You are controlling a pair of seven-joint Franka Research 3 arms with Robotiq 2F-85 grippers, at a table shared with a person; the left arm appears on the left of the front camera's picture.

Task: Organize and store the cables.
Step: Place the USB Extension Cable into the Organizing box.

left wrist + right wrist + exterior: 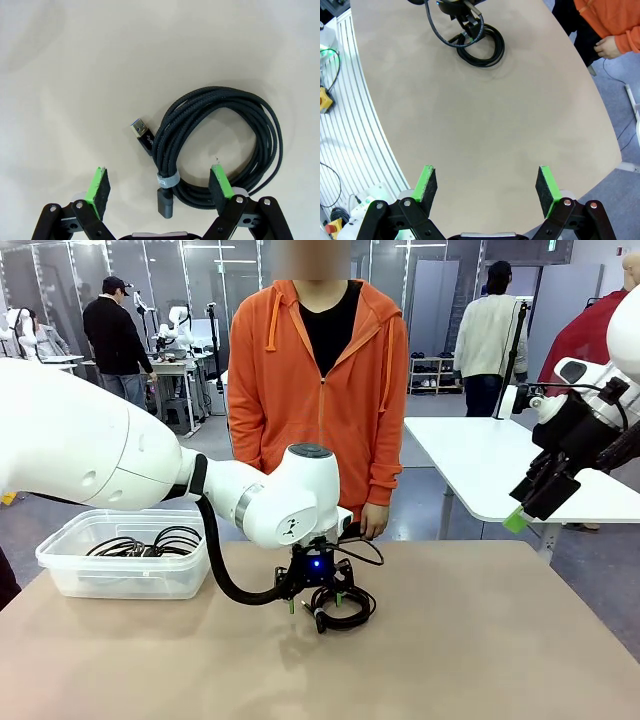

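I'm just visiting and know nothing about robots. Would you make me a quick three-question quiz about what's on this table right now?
1. True or false: the left gripper is clamped shut on the coiled cable.
2. Where do the other cables lie? A) in the clear plastic bin B) in the person's hand C) on the white table behind
3. Fill in: the right gripper hangs open above bare ____.

Key
1. False: its jaws stand open on either side of the coil's tied part.
2. A
3. tabletop
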